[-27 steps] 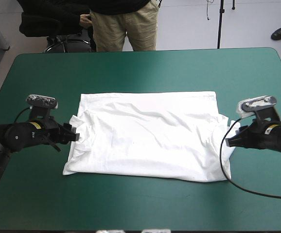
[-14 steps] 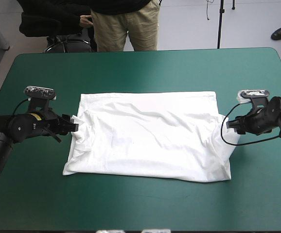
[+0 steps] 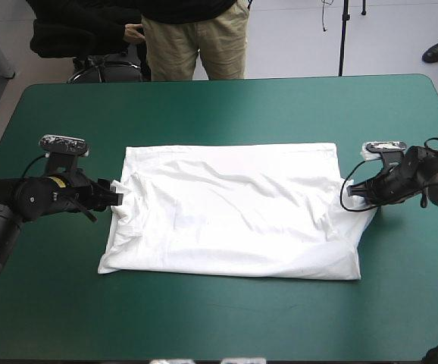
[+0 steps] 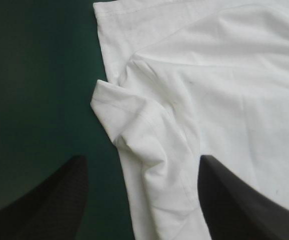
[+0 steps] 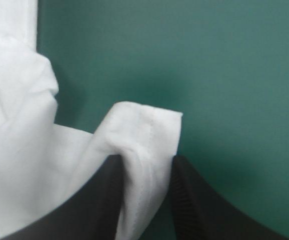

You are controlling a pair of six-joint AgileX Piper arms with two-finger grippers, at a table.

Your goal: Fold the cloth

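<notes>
I am closing the right gripper around a T-shirt (image 3: 234, 212) sleeve — the left gripper (image 4: 142, 165) is gaping high above the other sleeve.

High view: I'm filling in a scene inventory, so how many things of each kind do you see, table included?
White T-shirt: 1
Black tools: 2 (left tool, right tool)
Teal-green table: 1
Total: 4
</notes>
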